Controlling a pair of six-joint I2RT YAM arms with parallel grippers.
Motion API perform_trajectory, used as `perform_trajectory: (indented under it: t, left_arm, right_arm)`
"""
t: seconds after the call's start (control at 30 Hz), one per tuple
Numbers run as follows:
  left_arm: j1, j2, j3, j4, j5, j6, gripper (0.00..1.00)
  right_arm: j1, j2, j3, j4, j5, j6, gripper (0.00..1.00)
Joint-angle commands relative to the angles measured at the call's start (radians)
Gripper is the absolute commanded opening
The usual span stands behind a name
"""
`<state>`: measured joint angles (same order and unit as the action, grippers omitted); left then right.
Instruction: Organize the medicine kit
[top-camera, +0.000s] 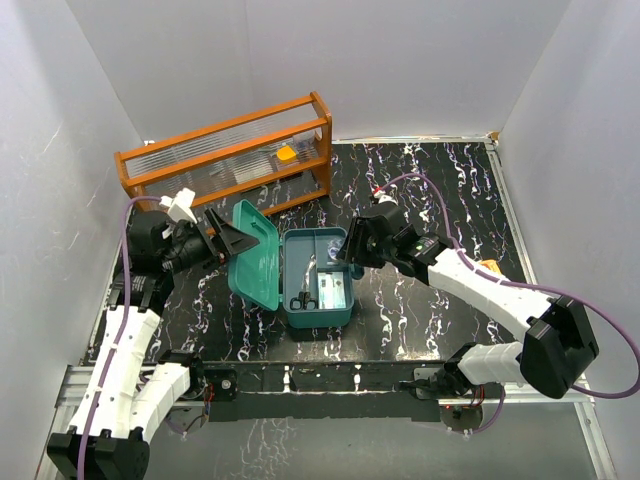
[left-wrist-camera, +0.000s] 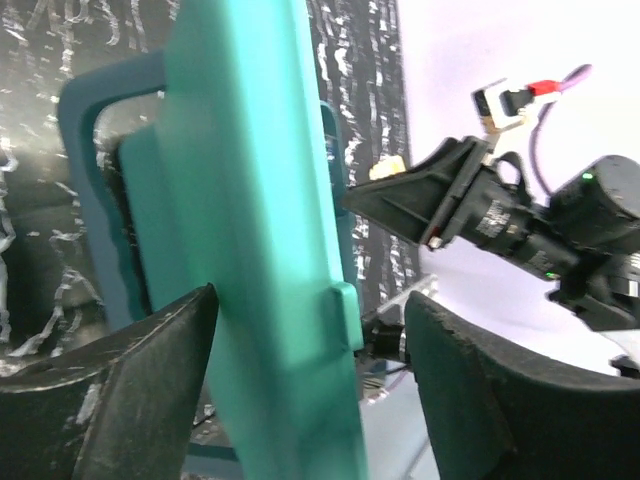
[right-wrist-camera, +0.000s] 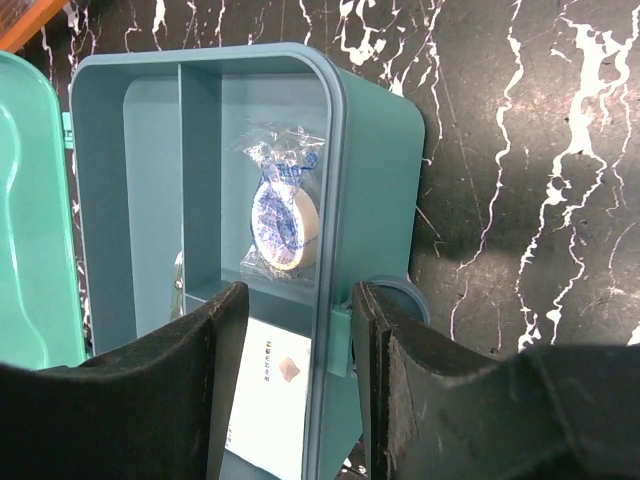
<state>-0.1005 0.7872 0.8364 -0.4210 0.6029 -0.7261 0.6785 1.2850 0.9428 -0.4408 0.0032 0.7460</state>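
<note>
The teal medicine kit (top-camera: 318, 318) lies open at the table's middle. Its lid (top-camera: 253, 258) stands up on the left. Inside are scissors (top-camera: 304, 298), a white packet (right-wrist-camera: 270, 400) and a wrapped tape roll (right-wrist-camera: 282, 222). My left gripper (top-camera: 228, 240) straddles the lid's top edge (left-wrist-camera: 270, 200); its left finger (left-wrist-camera: 150, 380) is against the lid, and a gap separates the right finger (left-wrist-camera: 480, 380) from it. My right gripper (right-wrist-camera: 300, 292) straddles the box's right wall (right-wrist-camera: 370, 180). The outer finger (right-wrist-camera: 420, 400) touches a small tab, and the inner finger (right-wrist-camera: 180, 380) stands off the wall.
An orange-brown wooden rack (top-camera: 225, 150) with clear ribbed panels stands at the back left, an orange item (top-camera: 287, 154) inside it. White walls close in on three sides. Black marbled tabletop (top-camera: 430, 190) lies to the right of the box.
</note>
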Motion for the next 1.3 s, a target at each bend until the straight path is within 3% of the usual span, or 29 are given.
perform_trajectory:
  t: [0.0, 0.3, 0.43, 0.57, 0.73, 0.93, 1.07, 1.27]
  left_arm:
    - [-0.005, 0.009, 0.001, 0.096, 0.167, -0.038, 0.78]
    - [-0.005, 0.04, -0.006, 0.18, 0.257, -0.107, 0.8]
    - [-0.005, 0.037, -0.047, 0.314, 0.307, -0.211, 0.81]
    - [-0.005, 0.03, -0.116, 0.457, 0.335, -0.326, 0.82]
    - [-0.007, 0.03, -0.14, 0.488, 0.334, -0.351, 0.83]
    - [-0.026, 0.051, -0.184, 0.633, 0.325, -0.444, 0.83]
    - [-0.073, 0.082, -0.192, 0.664, 0.294, -0.45, 0.78]
    - [-0.119, 0.11, -0.192, 0.585, 0.22, -0.392, 0.67]
  right_arm:
    - [0.007, 0.004, 0.019, 0.079, -0.071, 0.019, 0.43]
    - [0.006, 0.002, 0.014, 0.08, -0.061, 0.031, 0.42]
    - [0.006, -0.004, 0.014, 0.072, -0.044, 0.043, 0.41]
    - [0.007, -0.019, 0.016, 0.059, 0.002, 0.059, 0.41]
    - [0.007, -0.052, 0.016, 0.022, 0.097, 0.098, 0.42]
    - [0.006, -0.12, 0.025, -0.013, 0.19, 0.13, 0.43]
    - [0.005, -0.156, 0.036, -0.03, 0.225, 0.136, 0.44]
    - [0.004, -0.189, 0.08, -0.095, 0.271, 0.129, 0.43]
